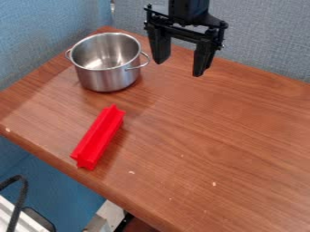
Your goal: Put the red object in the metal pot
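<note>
Toward the far left of the brown wood-grain table, the small round shiny stainless-steel pot with straight sides is standing upright, its open mouth facing up and nothing showing inside it; a small side handle is sticking out toward the right. Nearer and a little to the left of the pot, well apart from it, the bright red elongated rectangular plastic-looking block with a ridged top is lying flat on the wood, running diagonally from near left to far right. Farther right, at the far edge, the black robot gripper is hanging above the table just beside the pot's right side, pointing down, its dark fingers spread apart and released, grasping nothing. A blue textured wall is standing behind everything.
</note>
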You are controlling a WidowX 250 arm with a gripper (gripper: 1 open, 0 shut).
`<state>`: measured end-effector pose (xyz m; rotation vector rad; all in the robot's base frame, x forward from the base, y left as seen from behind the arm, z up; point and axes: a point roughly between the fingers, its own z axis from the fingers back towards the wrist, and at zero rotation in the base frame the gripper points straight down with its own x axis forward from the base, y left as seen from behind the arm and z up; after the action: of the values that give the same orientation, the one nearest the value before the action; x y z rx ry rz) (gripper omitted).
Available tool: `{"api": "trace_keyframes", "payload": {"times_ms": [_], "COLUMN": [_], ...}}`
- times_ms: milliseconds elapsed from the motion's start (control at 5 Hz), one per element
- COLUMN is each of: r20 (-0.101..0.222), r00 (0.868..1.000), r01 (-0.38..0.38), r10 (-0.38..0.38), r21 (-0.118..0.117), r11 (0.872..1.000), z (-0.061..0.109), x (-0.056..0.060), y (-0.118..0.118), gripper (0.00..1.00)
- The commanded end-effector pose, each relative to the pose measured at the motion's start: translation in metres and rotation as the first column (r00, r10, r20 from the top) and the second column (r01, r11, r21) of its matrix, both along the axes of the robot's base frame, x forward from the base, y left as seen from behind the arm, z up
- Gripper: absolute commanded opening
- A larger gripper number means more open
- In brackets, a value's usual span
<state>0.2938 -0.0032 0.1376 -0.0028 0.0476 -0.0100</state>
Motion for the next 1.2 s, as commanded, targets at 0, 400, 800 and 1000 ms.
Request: {"api": "trace_keyframes", "payload": {"times_ms": [0, 400, 800, 1000], "r20": [-0.018, -0.077, -0.014, 0.038], "r00": [1.0, 0.994, 0.986, 0.995], "r01": [-0.008, -0.083, -0.166, -0.09], "r10": [0.008, 0.081, 0.167, 0.087], "r21": [-0.004, -0.014, 0.052, 0.072], "r11": [1.0, 0.996, 0.985, 0.993], "z": [-0.002, -0.029, -0.049, -0.07], "x": [-0.008, -0.034, -0.08, -0.096], "y": [0.011, 0.035, 0.088, 0.091], "gripper": [1.0, 1.0, 1.0, 1.0]}}
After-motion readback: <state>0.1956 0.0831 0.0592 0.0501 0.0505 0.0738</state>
